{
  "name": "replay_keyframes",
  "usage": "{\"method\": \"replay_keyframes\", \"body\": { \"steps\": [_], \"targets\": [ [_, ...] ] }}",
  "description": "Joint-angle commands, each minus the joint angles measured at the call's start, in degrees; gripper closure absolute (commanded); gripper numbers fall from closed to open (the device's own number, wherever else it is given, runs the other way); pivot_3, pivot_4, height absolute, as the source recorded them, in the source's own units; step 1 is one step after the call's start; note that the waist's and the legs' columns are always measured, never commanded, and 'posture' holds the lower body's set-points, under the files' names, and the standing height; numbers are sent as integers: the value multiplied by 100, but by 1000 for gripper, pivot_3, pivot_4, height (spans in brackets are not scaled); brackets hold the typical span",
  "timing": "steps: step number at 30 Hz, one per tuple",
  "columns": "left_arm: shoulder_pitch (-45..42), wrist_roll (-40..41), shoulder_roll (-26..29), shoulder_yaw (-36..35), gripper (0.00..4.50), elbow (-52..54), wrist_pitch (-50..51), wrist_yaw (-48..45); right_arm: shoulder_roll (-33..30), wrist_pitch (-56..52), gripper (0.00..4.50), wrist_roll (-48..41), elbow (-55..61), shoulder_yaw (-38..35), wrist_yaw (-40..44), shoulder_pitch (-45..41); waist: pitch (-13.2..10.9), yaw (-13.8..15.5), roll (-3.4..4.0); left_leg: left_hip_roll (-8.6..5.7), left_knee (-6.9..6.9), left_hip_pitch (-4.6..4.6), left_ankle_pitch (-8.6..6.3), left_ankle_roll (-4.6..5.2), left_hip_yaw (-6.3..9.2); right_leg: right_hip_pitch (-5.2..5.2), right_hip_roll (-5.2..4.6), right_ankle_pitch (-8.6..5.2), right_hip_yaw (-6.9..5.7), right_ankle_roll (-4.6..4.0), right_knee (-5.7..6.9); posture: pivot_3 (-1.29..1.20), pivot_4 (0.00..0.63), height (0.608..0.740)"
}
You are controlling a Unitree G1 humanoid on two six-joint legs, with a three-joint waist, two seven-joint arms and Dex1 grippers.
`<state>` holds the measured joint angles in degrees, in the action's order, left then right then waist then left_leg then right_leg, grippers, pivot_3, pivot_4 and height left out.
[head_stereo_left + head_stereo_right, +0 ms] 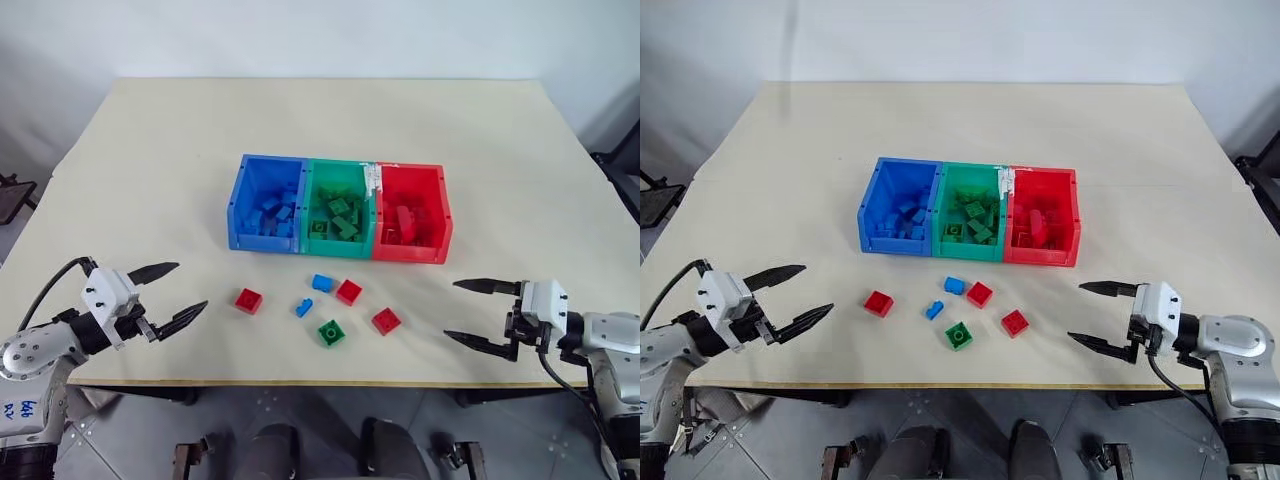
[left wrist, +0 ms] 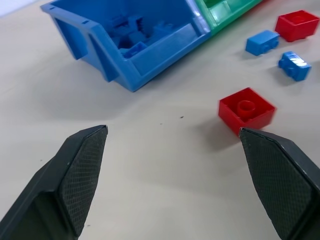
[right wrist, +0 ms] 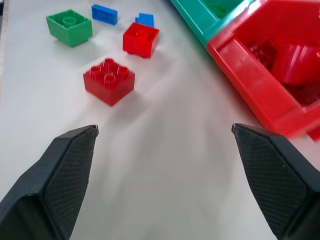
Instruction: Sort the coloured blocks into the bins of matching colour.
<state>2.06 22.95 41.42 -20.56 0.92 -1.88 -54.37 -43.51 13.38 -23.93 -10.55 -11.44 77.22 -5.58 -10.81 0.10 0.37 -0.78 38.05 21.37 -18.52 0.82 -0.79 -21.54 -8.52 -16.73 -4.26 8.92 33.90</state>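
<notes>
A pale beige table (image 1: 150,150) stands before a white wall, grey tiled floor below its near edge. The bins (image 1: 340,207) sit mid-table; six loose coloured blocks (image 1: 329,331) lie between them and the near edge. Left gripper (image 1: 180,293) and right gripper (image 1: 470,311) hover near that edge, fingers wide, empty.
</notes>
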Motion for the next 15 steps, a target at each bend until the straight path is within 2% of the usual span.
{"method": "replay_keyframes", "body": {
  "steps": [1, 7, 10, 15],
  "targets": [
    [-56, -68, 57, 103, 37, 6, -135, -105, 10, 33, 0, -124, 215, -101, -60, 76, 0, -4, 0, 0, 0, -1, 0, 0, -1, 0, 0, 0, 0, 0, 1, 0, 150, 740],
    [-20, 705, 172, 529, 37, 872, 982, -630, 10, -121, 0, -217, 492, -387, -451, 436, 0, 9, 0, 2, 1, -2, 0, 0, -2, 0, -1, 0, 2, 0, 3, 0, 150, 740],
    [-172, 665, 82, 909, 37, 1241, 1099, -704, -136, -101, 0, -254, 546, -698, -478, 867, 0, 116, 1, -2, 3, -1, -2, 3, 1, 3, -4, 0, 1, 0, 1, 0, 150, 740],
    [-591, 582, -115, 1775, 37, 1675, 1057, -1050, -492, 110, 0, -201, 38, -1252, -261, 1299, 1, 132, 2, -4, 9, -5, -2, 4, -8, 10, -3, 1, 3, 1, 0, 0, 150, 740]
  ]
}}
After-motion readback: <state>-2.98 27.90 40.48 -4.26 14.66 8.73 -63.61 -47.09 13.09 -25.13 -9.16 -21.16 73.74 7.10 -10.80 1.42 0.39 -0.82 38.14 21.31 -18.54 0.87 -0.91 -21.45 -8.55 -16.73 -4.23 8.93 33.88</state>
